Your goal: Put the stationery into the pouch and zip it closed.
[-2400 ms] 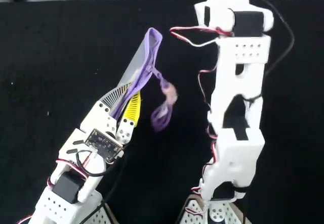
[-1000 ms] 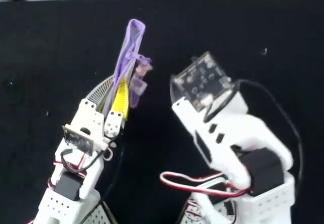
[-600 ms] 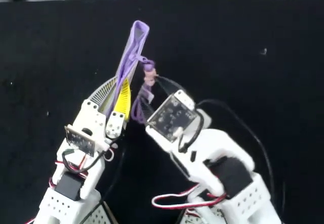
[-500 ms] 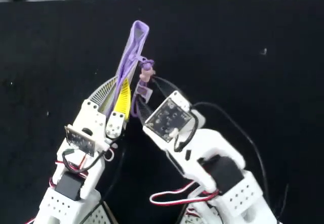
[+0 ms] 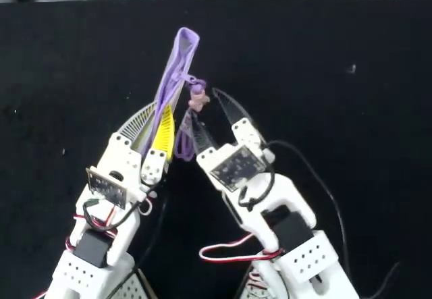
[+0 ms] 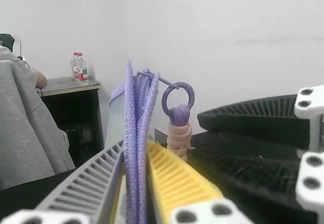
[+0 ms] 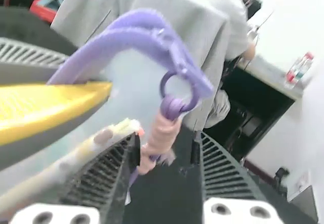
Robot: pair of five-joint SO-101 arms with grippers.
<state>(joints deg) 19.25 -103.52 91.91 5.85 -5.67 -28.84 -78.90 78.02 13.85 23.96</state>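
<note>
**Right gripper has swung in on the zip pull, not yet closed**

Your left gripper (image 5: 159, 125) is clamped on the pouch (image 5: 177, 66), the grey and yellow fingers pinching its lower end. It holds the pouch on edge above the black table (image 5: 337, 110), with the far end pointing away from the arms.

The change is mostly on the right side. A couple of seconds ago that arm was stretched out across the table, well clear of the pouch. It then folded back and came round towards the zip. Over the same time the pouch has been tipped more upright, and it has hardly shifted in the last half second.

Now your right gripper (image 5: 203, 102) has its black fingers spread. In the right wrist view the zip pull (image 7: 161, 128), a pink beaded piece hanging from a purple ring, sits between them and does not look pinched.

A pale, pen-like item (image 7: 96, 144) shows by the pouch's clear side. You can't tell from here whether it is fully inside.

Judging by this, the loading step looks finished and you are lined up for the zip. Close on the pull next, then draw it along the pouch's edge while the left grip stays firm. The pull hangs loose, so it may slip aside as the fingers come together.
</note>
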